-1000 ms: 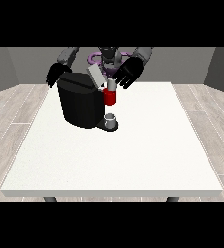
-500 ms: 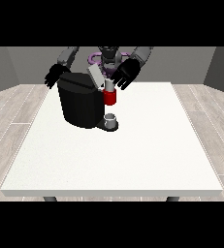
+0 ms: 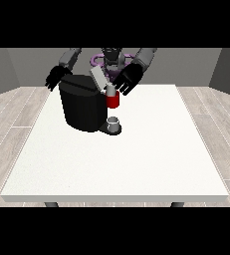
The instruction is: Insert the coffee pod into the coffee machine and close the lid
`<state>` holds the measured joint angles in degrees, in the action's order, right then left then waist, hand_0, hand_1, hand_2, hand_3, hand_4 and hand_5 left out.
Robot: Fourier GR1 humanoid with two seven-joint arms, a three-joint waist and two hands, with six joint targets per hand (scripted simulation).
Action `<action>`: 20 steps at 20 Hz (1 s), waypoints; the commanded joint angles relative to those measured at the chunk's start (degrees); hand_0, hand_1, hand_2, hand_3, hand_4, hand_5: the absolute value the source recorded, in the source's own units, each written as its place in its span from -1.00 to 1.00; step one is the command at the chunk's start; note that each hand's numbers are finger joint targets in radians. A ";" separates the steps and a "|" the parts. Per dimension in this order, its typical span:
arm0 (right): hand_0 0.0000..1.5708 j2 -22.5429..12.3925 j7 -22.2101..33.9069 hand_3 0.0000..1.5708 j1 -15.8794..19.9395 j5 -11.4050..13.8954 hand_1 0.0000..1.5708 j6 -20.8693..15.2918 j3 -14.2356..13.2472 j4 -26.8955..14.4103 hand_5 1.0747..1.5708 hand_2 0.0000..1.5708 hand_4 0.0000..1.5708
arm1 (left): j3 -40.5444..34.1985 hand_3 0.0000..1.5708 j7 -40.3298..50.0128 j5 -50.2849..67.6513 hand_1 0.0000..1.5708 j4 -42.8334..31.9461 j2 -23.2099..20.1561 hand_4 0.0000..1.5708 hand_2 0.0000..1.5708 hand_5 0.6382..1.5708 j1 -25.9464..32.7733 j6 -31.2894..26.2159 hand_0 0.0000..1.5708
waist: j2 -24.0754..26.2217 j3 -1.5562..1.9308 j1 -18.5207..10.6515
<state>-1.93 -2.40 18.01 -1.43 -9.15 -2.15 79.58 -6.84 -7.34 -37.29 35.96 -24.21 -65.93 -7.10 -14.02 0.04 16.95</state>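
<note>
Basically same as half a second back: black coffee machine point(image 3: 83, 107) upper left of centre, grey lid point(image 3: 98, 78) still tilted up, hand at the view's right point(image 3: 126, 81) holding the light grey coffee pod at the red holder, hand at the view's left point(image 3: 55, 78) open.

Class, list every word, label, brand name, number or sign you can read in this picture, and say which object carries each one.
None: no readable text shows anywhere.
Coffee machine: plain black body, no brand or label visible.
Raised lid: plain grey, no marking.
Red part at the machine's front: no lettering.
White table: no marks.
</note>
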 commanded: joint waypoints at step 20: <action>-1.00 -2.27 -2.50 -1.00 0.29 -1.90 -1.00 1.11 -3.57 -3.09 1.00 -1.00 -0.53 | 1.67 0.22 -0.23 -2.93 0.38 0.02 0.31 -0.49 0.44 1.00 -0.13 -1.45 0.38 | -1.26 -0.02 -1.95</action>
<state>-3.16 -4.50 17.79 -2.61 -8.65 -4.43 77.73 -6.23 -7.39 -38.92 35.97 -24.03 -66.66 -8.66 -14.80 0.12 15.64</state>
